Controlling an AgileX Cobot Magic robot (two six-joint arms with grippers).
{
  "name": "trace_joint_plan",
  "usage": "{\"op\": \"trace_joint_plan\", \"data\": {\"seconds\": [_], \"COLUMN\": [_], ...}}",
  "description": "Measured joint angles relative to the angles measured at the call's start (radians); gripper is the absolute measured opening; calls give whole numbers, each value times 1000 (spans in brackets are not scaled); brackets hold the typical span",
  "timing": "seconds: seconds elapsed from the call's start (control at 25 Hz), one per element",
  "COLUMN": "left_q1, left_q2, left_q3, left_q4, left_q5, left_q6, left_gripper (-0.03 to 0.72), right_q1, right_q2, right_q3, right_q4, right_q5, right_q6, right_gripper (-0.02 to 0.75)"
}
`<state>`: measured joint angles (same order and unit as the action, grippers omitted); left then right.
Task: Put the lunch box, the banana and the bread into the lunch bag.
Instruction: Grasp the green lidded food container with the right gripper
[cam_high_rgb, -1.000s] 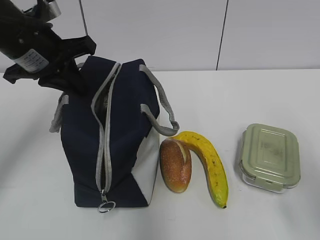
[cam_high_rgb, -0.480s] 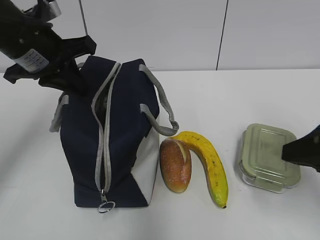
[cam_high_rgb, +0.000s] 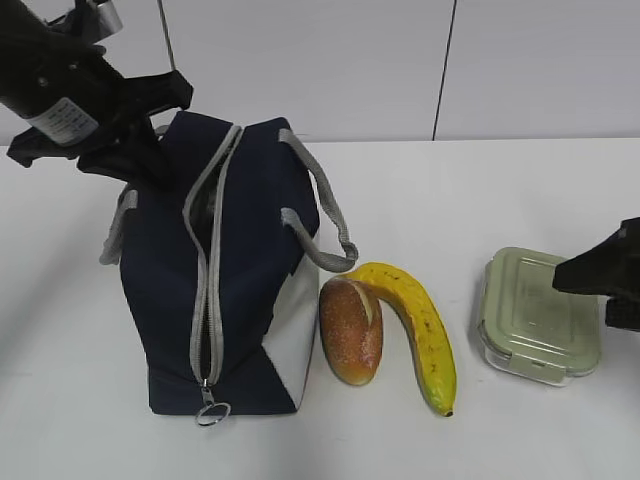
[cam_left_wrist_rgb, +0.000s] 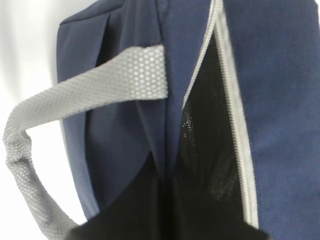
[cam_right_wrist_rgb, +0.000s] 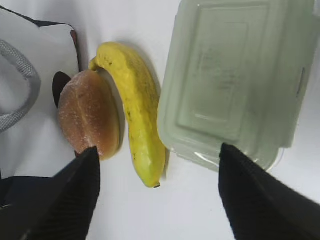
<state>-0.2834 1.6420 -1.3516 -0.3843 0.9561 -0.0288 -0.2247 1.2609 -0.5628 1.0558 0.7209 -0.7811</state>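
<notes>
The navy lunch bag (cam_high_rgb: 255, 220) stands at the left, its grey zipper parted along the top and the ring pull (cam_high_rgb: 212, 411) at the near end. My left gripper (cam_high_rgb: 148, 160) is at the bag's far end; in the left wrist view (cam_left_wrist_rgb: 165, 205) its dark fingers pinch the bag's rim fabric (cam_left_wrist_rgb: 280, 75). The bread (cam_high_rgb: 351, 331) lies right of the bag, touching the banana (cam_high_rgb: 425, 335). The lunch box (cam_high_rgb: 540, 315) sits further right. My right gripper (cam_high_rgb: 605, 275) is open and empty above the box's right edge. It shows bread (cam_right_wrist_rgb: 90, 117), banana (cam_right_wrist_rgb: 137, 120) and box (cam_right_wrist_rgb: 230, 75).
A white table (cam_high_rgb: 480, 190) carries everything, with a pale wall behind. The bag's grey handles (cam_high_rgb: 325, 215) hang to both sides; one loops near the left gripper (cam_left_wrist_rgb: 100, 85). The bag's white side panel (cam_right_wrist_rgb: 40, 50) faces the bread.
My right gripper has come in from the right edge and now hovers by the lunch box. The left arm, bag, bread and banana have not moved.
</notes>
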Motion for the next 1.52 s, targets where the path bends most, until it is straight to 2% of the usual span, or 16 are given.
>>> {"op": "trace_joint_plan", "data": {"seconds": [0.48,0.68,1.0,1.16,1.32,1.52], "left_q1": [0,0,0,0,0,0], "left_q2": [0,0,0,0,0,0], "left_q3": [0,0,0,0,0,0], "left_q4": [-1,-1,0,0,0,5], "left_q5": [3,4,6,7,7,7], "left_q6": [0,0,0,0,0,0], "left_gripper": [-3,-3,-3,-3,-3,-3], "right_q1": [-170,-176,-176,-176,-176,-176], "right_q2": [354,459,495,526,567,614], "right_q3": [-230,-280,-297,-297,-299,-305], "right_q4": [-58,-141,-153,-133,-100,-14], "right_q5": [150,169,171,175,190,196], "right_q6": [-24,-24,-26,-31,-73,-162], "right_gripper": [545,545,545,556,625,645]}}
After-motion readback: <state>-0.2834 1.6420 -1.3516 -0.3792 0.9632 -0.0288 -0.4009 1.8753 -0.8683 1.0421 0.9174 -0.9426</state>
